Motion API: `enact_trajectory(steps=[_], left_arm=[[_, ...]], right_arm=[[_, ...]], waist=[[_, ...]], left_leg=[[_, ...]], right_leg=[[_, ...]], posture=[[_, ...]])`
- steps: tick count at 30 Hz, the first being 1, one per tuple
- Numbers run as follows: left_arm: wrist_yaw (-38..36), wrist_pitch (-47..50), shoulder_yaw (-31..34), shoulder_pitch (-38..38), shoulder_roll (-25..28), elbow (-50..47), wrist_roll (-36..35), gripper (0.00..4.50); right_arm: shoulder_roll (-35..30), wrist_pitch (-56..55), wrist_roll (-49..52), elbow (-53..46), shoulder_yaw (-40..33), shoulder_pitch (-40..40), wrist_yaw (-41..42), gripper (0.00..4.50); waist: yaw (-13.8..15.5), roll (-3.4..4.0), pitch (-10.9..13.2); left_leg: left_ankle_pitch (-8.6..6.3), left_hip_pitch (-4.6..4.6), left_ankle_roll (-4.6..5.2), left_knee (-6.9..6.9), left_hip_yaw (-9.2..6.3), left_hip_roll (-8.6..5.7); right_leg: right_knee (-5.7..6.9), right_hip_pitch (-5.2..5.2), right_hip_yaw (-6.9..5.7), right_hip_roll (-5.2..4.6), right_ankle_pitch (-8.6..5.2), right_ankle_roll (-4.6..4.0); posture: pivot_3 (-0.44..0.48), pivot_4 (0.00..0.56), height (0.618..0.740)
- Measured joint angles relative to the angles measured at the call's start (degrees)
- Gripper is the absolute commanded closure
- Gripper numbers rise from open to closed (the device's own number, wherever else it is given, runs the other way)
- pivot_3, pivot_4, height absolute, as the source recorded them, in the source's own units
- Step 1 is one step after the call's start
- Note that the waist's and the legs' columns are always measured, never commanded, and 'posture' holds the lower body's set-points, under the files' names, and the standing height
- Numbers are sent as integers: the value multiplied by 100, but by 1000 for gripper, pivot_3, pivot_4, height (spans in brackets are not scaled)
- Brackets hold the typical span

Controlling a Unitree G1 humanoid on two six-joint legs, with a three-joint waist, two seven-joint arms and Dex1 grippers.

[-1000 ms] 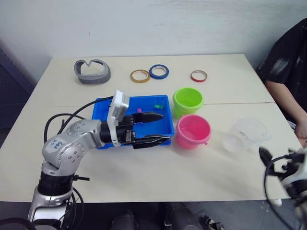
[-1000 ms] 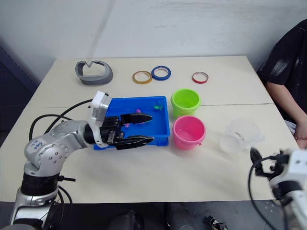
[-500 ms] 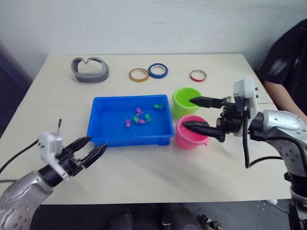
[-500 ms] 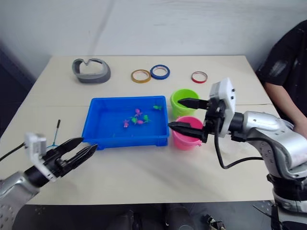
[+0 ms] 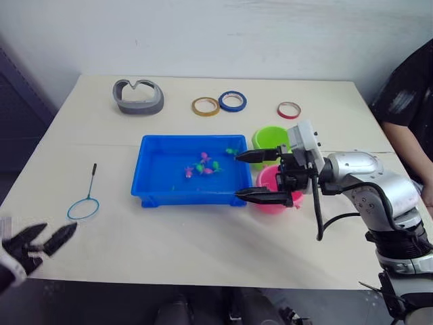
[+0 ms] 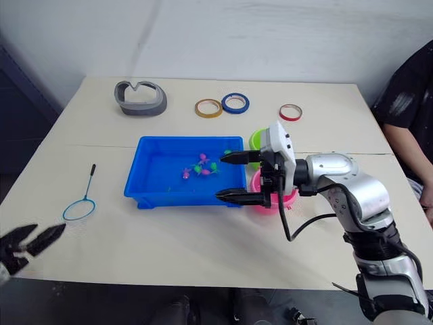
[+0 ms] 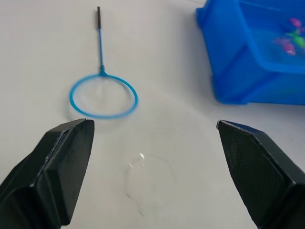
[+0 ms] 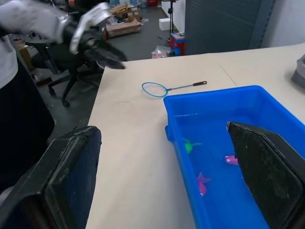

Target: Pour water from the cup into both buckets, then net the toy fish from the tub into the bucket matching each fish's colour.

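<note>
Right claw [image 5: 258,176] shifted over tub [image 5: 153,188] edge, spread wide.

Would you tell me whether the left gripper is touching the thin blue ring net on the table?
Apart. In the left wrist view, bare table separates the open left gripper from the net.

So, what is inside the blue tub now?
The tub holds several tiny toy fish, pink and green, clustered toward its right half. The open right gripper hangs over its right edge, covering that corner.
</note>
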Motion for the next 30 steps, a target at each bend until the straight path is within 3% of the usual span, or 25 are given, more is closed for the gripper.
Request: enact_trajectory(steps=[2, 5, 7, 10, 14, 18, 21, 30], left_arm=[[-9, 487, -589, -835, 668, 755, 120, 0], [-86, 813, -1504, -2050, 1251, 2031, 519, 0], [-202, 825, -1952, -2692, 1379, 2661, 780, 0], [-431, 809, -3177, -4230, 1441, 4087, 1532, 0], [-701, 479, -4165, -5573, 1217, 5563, 2442, 0], [-957, -136, -4690, -6605, 826, 6973, 3199, 0], [-1085, -582, -4925, -7127, 441, 7820, 3650, 0], [-990, -1433, -5080, -7786, -83, 8956, 4597, 0]], right_arm=[[-4, 2, -28, -147, -51, 176, -49, 33], [-19, 20, -36, -382, -115, 436, -166, 33], [-26, 34, -34, -512, -161, 512, -245, 33], [-38, 54, -14, -783, -274, 659, -401, 33], [-54, 131, 11, -922, -386, 752, -578, 33], [-53, 235, 124, -1090, -464, 763, -749, 33], [-53, 317, 199, -1202, -501, 803, -881, 33], [-52, 555, 465, -1473, -689, 800, -1300, 33]], waist=[[-13, 1, 0], [-42, 0, 0], [-44, 0, 0], [-19, -3, -2], [-5, -4, -2], [-9, -11, -6], [9, -11, -6], [-1, -15, -10]], left_leg=[[0, -1, 0, -11, 1, -9], [3, -7, -3, -30, 0, -9], [8, -8, -6, -35, 1, -9], [12, -11, -12, -30, 2, -9], [12, -26, -13, -4, 3, -8], [12, -99, -12, 56, 3, -9], [13, -99, -13, 62, 1, -9], [16, -96, -19, 66, 0, -9]], right_leg=[[-6, -3, 0, -8, 0, 1], [-12, -13, -2, -8, -1, 1], [-11, -20, -3, -8, -1, 1], [-6, -25, -7, -8, -1, 1], [10, -39, -9, -8, -1, 1], [61, -115, -10, -14, -1, 1], [71, -119, -16, -16, -1, 1], [86, -119, -18, -18, -1, 0]], posture=[[0, 150, 740], [0, 150, 740], [0, 150, 740], [0, 150, 740], [0, 150, 740], [0, 150, 740], [0, 150, 740], [0, 150, 740]])
